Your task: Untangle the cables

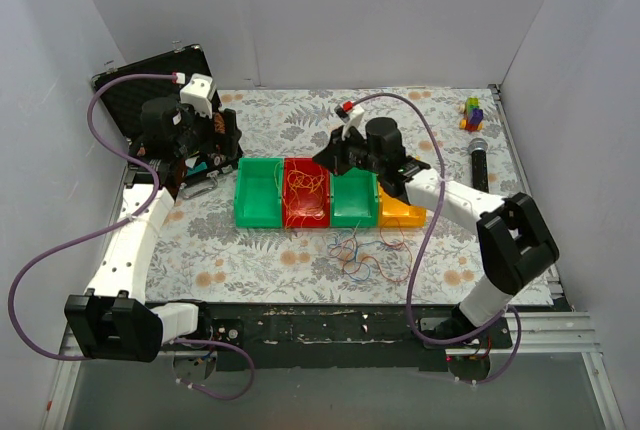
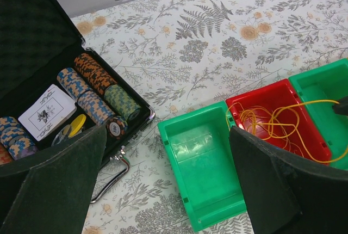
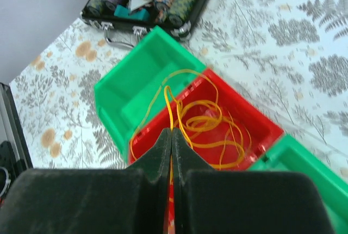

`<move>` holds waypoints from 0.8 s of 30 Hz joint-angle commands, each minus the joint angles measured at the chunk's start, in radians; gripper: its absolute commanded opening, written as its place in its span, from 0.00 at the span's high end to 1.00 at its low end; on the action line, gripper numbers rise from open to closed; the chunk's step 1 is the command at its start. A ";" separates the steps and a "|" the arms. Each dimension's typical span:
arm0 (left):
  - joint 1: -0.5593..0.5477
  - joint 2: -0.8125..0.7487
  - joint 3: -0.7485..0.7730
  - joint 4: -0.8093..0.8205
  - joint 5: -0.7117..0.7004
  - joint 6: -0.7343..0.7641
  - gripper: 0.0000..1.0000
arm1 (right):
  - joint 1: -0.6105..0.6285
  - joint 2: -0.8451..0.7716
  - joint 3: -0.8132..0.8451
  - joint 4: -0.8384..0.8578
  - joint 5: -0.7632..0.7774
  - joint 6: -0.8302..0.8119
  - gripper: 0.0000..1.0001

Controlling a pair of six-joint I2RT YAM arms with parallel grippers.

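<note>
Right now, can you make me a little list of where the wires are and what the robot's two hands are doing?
right gripper: shut, pinching a strand of the yellow cable
yellow cable: loops lie inside the red bin
loose cables: a red and blue tangle lying on the table
left gripper: open, holding nothing
chip case: open, at the back left

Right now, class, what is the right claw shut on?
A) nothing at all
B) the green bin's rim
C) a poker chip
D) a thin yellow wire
D: in the right wrist view the right claw is closed, with a thin yellow wire running from its tips to loops in the red bin.
</note>
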 commanded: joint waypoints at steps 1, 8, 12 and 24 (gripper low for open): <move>0.006 -0.014 0.030 -0.017 -0.010 -0.015 0.04 | 0.068 0.111 0.137 -0.008 0.091 -0.005 0.99; 0.011 -0.006 0.046 -0.011 0.008 -0.029 0.04 | 0.148 0.260 0.198 -0.058 0.246 -0.011 0.99; 0.011 -0.006 0.043 -0.008 0.007 -0.020 0.04 | 0.203 0.290 0.188 -0.135 0.445 -0.055 0.99; 0.012 -0.009 0.038 0.000 0.017 -0.033 0.04 | 0.247 0.347 0.313 -0.330 0.632 -0.100 0.90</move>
